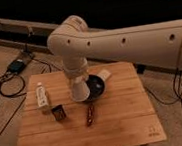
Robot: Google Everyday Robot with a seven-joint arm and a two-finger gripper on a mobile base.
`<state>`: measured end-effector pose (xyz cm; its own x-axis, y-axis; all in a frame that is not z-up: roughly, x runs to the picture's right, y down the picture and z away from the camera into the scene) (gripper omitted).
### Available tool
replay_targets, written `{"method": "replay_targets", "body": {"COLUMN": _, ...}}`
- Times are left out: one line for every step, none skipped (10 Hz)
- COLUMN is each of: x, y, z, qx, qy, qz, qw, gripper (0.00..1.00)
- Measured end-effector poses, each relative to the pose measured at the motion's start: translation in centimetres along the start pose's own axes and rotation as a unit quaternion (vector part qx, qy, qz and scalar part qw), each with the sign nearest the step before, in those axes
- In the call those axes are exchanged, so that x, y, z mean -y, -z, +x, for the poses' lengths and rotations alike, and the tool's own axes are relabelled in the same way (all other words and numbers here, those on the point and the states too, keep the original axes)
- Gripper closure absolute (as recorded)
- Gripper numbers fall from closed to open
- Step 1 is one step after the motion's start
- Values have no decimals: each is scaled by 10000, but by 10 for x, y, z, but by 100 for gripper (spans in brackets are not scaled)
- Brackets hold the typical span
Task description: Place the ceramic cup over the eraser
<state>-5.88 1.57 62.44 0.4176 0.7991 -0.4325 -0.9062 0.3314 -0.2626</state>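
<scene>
The ceramic cup [79, 90] is a plain white tapered cup, wider end down, hanging under the end of my white arm. My gripper [77, 79] is at the cup's top, shut on it, just left of the black bowl [97, 85]. I cannot tell whether the cup's base touches the table [116, 124]. The eraser [58, 112], a small dark block with reddish marks, lies on the table to the front left of the cup, apart from it.
A white tube [42, 95] stands at the table's left. A slim red-and-dark stick [90, 114] lies in front of the cup. A small white item [105, 74] leans at the bowl's far rim. Cables [3, 89] and a box lie on the floor at left.
</scene>
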Motion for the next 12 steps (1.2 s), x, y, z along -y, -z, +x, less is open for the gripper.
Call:
{"method": "replay_targets", "body": {"x": -10, "y": 4, "z": 2, "qx": 30, "qy": 156, "qz": -112, "qw": 9998, "gripper": 100}}
{"method": "replay_targets", "body": {"x": -18, "y": 4, "z": 4, "qx": 34, "qy": 274, "qz": -182, "qw": 9995, "gripper": 100}}
{"method": "replay_targets", "body": {"x": -26, "y": 5, "z": 6, "qx": 58, "qy": 434, "qz": -252, "qw": 9987, "gripper": 100}}
{"method": "replay_targets", "body": {"x": -36, "y": 3, "z": 6, "qx": 99, "qy": 632, "qz": -318, "qw": 9974, "gripper": 100}}
{"method": "replay_targets", "body": {"x": -44, "y": 1, "z": 5, "qx": 135, "qy": 806, "qz": -387, "qw": 9959, "gripper": 100}}
{"method": "replay_targets", "body": {"x": -53, "y": -2, "z": 3, "qx": 176, "qy": 1005, "qz": -438, "qw": 9938, "gripper": 100}}
{"method": "replay_targets", "body": {"x": -59, "y": -5, "z": 1, "qx": 197, "qy": 1118, "qz": -463, "qw": 9925, "gripper": 100}}
{"method": "replay_targets", "body": {"x": -67, "y": -10, "z": -1, "qx": 226, "qy": 1252, "qz": -501, "qw": 9906, "gripper": 100}}
{"method": "replay_targets", "body": {"x": -75, "y": -16, "z": -4, "qx": 262, "qy": 1366, "qz": -538, "qw": 9888, "gripper": 100}}
{"method": "replay_targets", "body": {"x": -83, "y": -21, "z": -7, "qx": 314, "qy": 1474, "qz": -581, "qw": 9869, "gripper": 100}}
{"method": "replay_targets", "body": {"x": -92, "y": -28, "z": -9, "qx": 352, "qy": 1583, "qz": -619, "qw": 9848, "gripper": 100}}
{"method": "replay_targets", "body": {"x": -99, "y": -34, "z": -9, "qx": 366, "qy": 1672, "qz": -639, "qw": 9832, "gripper": 100}}
